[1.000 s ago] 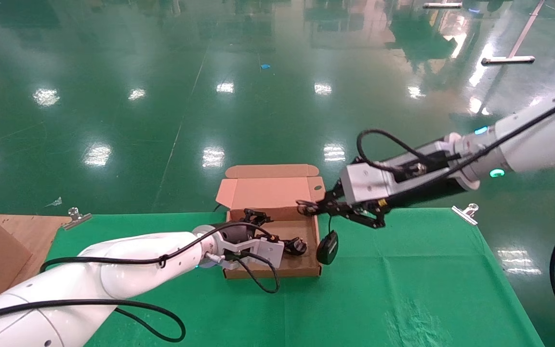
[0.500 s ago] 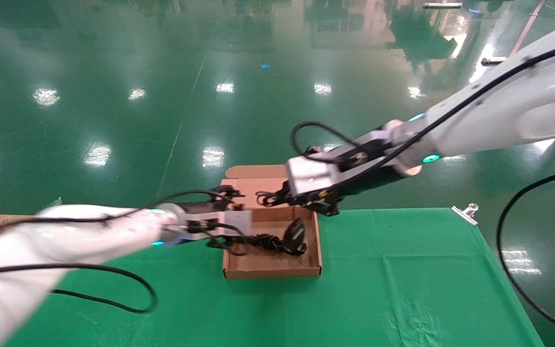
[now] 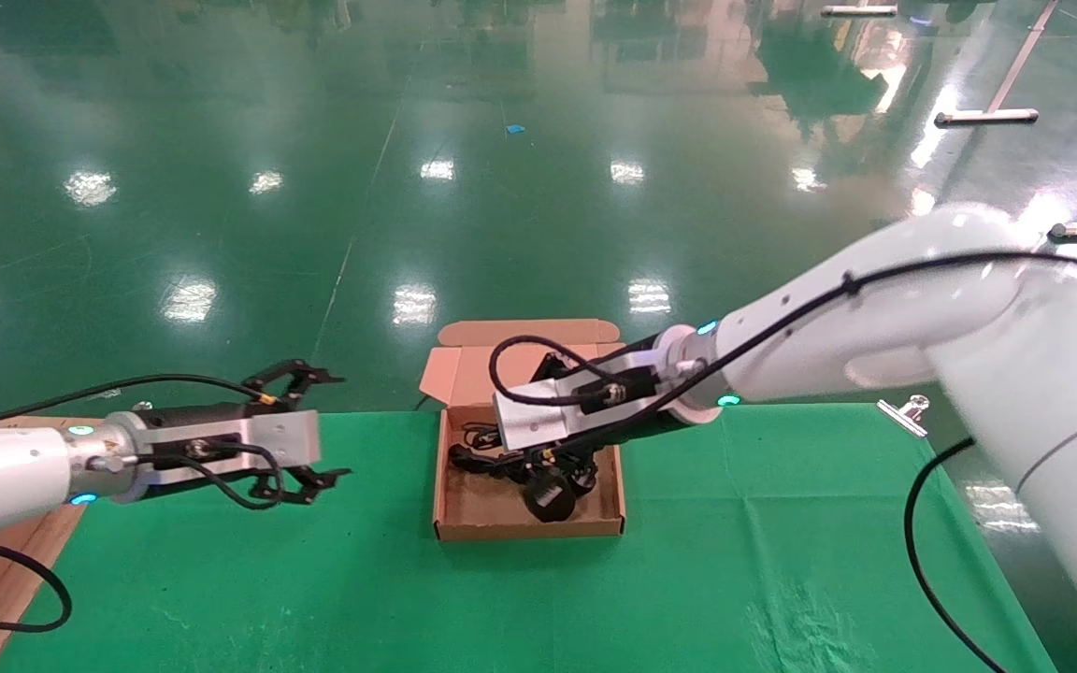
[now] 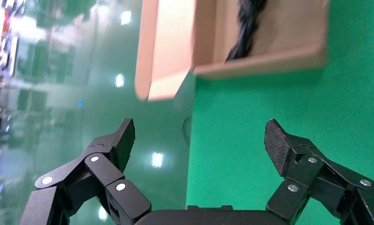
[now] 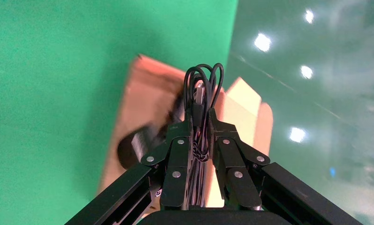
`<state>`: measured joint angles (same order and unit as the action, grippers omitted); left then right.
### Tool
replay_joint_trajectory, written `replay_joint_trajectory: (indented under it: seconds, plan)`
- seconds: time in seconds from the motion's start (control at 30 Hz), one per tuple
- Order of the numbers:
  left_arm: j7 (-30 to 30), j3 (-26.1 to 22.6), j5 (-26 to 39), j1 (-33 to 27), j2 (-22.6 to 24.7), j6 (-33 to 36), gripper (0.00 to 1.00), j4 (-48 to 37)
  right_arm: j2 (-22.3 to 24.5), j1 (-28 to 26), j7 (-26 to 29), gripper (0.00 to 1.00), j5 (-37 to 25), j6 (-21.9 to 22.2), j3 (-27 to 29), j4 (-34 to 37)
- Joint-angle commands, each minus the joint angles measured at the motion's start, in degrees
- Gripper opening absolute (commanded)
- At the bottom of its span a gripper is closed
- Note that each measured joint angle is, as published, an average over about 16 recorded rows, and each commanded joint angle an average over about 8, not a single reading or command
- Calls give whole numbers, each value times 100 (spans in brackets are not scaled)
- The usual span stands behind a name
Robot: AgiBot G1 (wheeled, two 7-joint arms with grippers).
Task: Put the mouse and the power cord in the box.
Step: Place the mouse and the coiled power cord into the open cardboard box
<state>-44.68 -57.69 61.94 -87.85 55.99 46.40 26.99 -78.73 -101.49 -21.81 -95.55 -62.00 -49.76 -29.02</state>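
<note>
Right gripper (image 5: 201, 123): pinching the bundled cable of the mouse (image 3: 549, 495) over the box (image 3: 529, 528).
Left gripper (image 4: 199, 140): hanging wide open, idle.
Next: releasing cable inside.

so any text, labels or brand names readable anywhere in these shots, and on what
No text can be read in any view.
The box shows plain brown cardboard with no print.
The mouse shows no readable label.
The left gripper and right gripper carry no markings.
</note>
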Motion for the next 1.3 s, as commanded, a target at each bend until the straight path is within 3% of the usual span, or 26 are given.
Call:
replay_joint_trajectory:
  seconds: [0.03, 0.2, 0.23, 0.9, 1.3]
  plan:
    - [-172, 54, -46, 16, -28, -7, 100, -176, 2, 115, 81, 36, 76, 316, -238, -104]
    - [-385, 141, -147, 46, -32, -13, 100, -388, -5, 252, 208, 97, 122, 937, -575, -171]
    - [-399, 152, -163, 48, -37, -6, 100, -405, -6, 269, 225, 100, 136, 996, -599, -179]
    - [-285, 166, -136, 77, -19, 6, 100, -305, 51, 269, 208, 100, 195, 805, -469, -206]
    - [754, 878, -469, 532, -390, 704, 100, 578, 819, 931, 750, 100, 1112, 238, 213, -961]
